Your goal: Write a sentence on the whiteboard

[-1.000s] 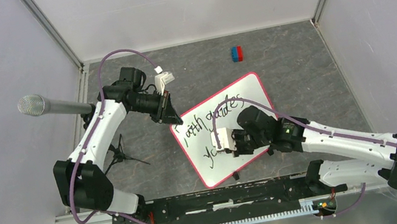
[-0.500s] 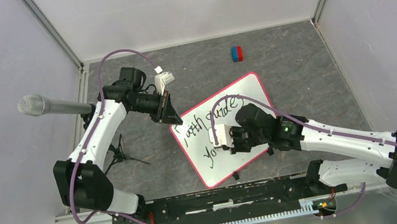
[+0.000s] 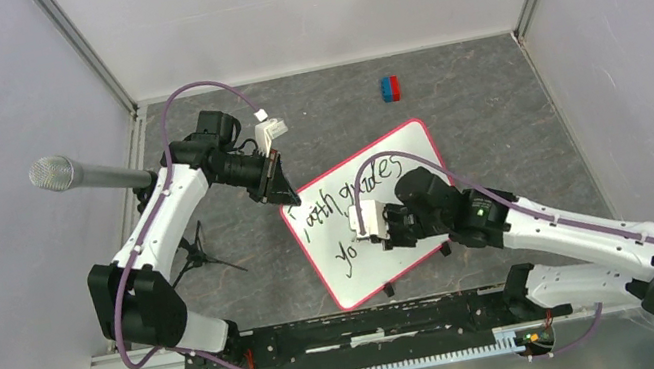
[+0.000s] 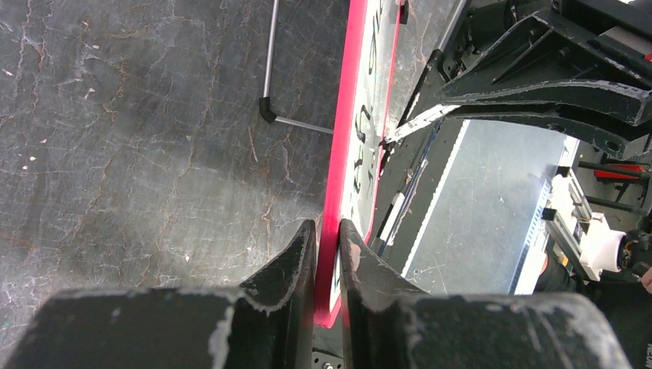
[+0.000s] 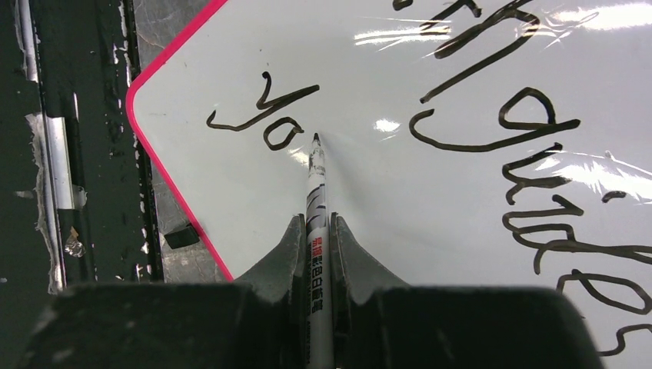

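Writing done: the sentence (image 3: 345,196) read "Faith guides" on its upper line, with only "yo" on the second.
Writing left: the second line looked barely begun, so by my judgement the rest of that word and whatever followed it were still to come. The task was likely past halfway.
Board: the whiteboard (image 3: 412,141) lay askew near the middle of the table (image 3: 490,95), one corner toward the near edge.
Left jaws: closed on the board's pink rim at its far-left corner.
Right jaws: gripping a marker (image 5: 317,200), tip at the surface just beside the "o".

The dark grey table (image 3: 493,114) bears the whiteboard (image 3: 407,142), a red-blue block (image 3: 389,88) and a black tripod (image 3: 197,256).
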Robot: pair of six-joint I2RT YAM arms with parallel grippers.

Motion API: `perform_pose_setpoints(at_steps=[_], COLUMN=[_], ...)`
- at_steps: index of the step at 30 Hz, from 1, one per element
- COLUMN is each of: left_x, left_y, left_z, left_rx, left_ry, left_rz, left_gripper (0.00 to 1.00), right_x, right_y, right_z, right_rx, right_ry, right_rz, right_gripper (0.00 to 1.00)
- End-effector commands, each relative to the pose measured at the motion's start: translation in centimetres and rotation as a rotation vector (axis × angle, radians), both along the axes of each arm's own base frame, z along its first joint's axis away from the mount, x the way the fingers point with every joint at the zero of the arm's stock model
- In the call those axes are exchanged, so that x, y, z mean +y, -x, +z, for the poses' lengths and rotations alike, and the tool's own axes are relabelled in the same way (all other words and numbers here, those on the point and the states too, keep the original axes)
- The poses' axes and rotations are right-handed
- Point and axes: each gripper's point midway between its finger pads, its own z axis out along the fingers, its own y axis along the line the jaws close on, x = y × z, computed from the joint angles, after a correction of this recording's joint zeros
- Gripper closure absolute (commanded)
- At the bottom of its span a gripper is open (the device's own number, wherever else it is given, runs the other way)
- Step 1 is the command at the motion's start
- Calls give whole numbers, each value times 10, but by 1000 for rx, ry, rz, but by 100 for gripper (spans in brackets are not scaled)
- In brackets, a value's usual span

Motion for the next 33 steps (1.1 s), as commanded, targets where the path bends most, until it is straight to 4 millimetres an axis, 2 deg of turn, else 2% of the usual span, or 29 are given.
perform_pose_setpoints(at_steps=[1, 11, 20, 24, 30, 33], left_x=[2, 3, 3, 3, 2, 3], left_y=[-2, -1, -1, -1, -2, -1], left_z=[6, 5, 5, 5, 5, 5], left_rx=[-52, -54, -51, -52, -48, -52], left_ry=[-24, -27, -26, -27, -27, -29], left_rz=[-15, -14, -12, -13, -13, -12], left_gripper=[98, 97, 97, 98, 97, 98], right_x=[-3, -1, -19, -24, -19, -19], right_y=[-7, -8, -16, -9, 8, 11], right_z=[3, -9, -15, -20, -33, -36], right_rx=[-36, -25, -30, -19, 42, 43], right_ry=[-6, 20, 50, 64, 80, 89], right_rz=[-23, -15, -95, -68, 17, 29], right_gripper=[100, 100, 100, 100, 100, 100])
